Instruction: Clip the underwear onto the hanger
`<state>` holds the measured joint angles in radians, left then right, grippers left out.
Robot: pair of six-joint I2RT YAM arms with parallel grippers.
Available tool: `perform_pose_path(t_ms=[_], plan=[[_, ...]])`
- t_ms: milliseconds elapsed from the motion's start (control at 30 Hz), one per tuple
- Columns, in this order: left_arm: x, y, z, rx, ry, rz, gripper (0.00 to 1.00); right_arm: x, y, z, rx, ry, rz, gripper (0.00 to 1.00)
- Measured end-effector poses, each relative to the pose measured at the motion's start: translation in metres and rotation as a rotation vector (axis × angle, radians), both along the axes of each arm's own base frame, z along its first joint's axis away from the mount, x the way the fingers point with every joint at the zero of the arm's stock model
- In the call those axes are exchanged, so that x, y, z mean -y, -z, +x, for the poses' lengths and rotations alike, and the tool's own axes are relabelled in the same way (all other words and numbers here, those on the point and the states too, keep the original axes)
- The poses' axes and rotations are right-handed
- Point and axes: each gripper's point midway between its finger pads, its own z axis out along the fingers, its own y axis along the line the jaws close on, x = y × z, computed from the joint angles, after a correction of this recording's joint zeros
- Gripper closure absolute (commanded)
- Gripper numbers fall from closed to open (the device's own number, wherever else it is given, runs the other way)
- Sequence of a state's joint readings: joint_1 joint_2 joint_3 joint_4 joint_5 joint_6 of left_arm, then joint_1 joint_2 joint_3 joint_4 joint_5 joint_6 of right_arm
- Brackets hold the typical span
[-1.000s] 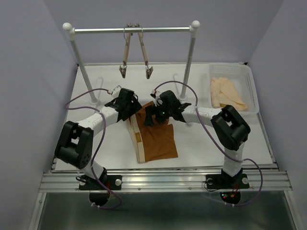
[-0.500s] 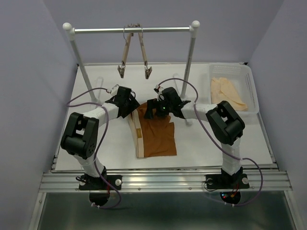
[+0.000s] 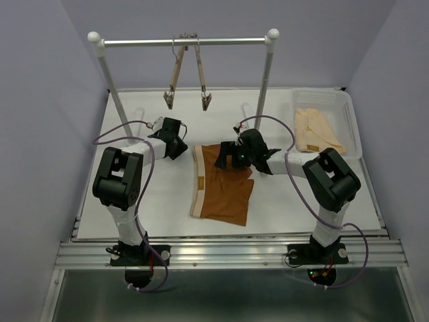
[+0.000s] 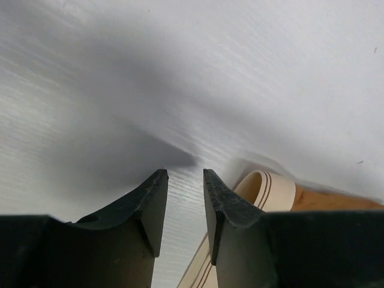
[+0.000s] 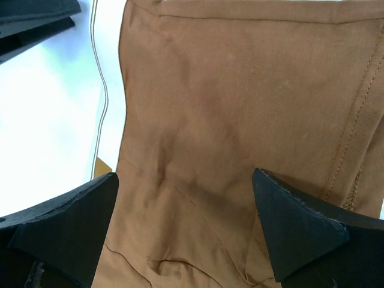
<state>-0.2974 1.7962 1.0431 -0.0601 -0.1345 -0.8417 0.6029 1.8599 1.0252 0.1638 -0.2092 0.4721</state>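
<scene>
A white slotted plastic basket sits well off to the right of the right pincer. Pale cream garments lie folded inside it.

The underwear lies flat on the table, its far part under the right pincer and the rest spreading toward the near edge. That pincer's fingers stand wide apart with nothing clamped, and brown cloth fills the space between them. Whether their tips touch the cloth cannot be told.

The left pincer is just left of the garment's far corner. Its fingers are nearly together, with a narrow slit between them and nothing in it.

From above, the right pincer hides part of the garment's far edge. In the left wrist view most of the garment is cut off behind the right finger. A curled-up loop of waistband shows just beyond that fingertip.

The cloth is smooth rust-brown with soft creases and stitched seams. The waistband is tan with thin dark stripes.

Beyond both pincers, the left hanger and the right hanger dangle steeply from a steel rail. Both are slim light-wood bars tipped with metal clips. The table is white with a faint grain.
</scene>
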Motion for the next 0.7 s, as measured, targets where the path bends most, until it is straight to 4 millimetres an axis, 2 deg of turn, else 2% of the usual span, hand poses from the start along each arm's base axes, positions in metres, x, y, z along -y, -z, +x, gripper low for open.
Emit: perform_pose_path(t_ms=[100,267,333,400,433,533,567,633,700], plan=[[0.001,0.001,0.005,-0.004,0.010,0.009,0.59,0.005,-0.001,-0.001,0.000,0.020,-0.011,0.00],[0.002,-0.002,0.001,-0.008,0.045,0.032,0.56,0.006,-0.002,-0.002,-0.013,0.016,-0.029,0.00],[0.004,-0.009,-0.002,-0.001,0.064,0.039,0.53,0.006,-0.003,-0.002,-0.023,0.012,-0.041,0.00],[0.013,-0.032,-0.006,0.042,0.100,0.041,0.45,0.005,-0.009,0.001,-0.019,0.010,-0.043,0.00],[0.018,-0.044,-0.007,0.069,0.116,0.035,0.41,0.004,-0.016,0.004,-0.012,0.013,-0.041,0.00],[0.044,-0.087,-0.017,0.174,0.200,0.018,0.11,0.004,-0.029,0.007,0.006,0.022,-0.033,0.00],[0.058,-0.101,-0.025,0.210,0.240,0.006,0.05,0.005,-0.034,0.006,0.010,0.026,-0.035,0.00],[0.082,-0.112,-0.046,0.243,0.319,-0.004,0.01,0.008,-0.040,0.003,0.009,0.035,-0.037,0.00],[0.106,-0.111,-0.069,0.241,0.406,-0.021,0.01,0.012,-0.044,0.002,0.007,0.047,-0.044,0.00]])
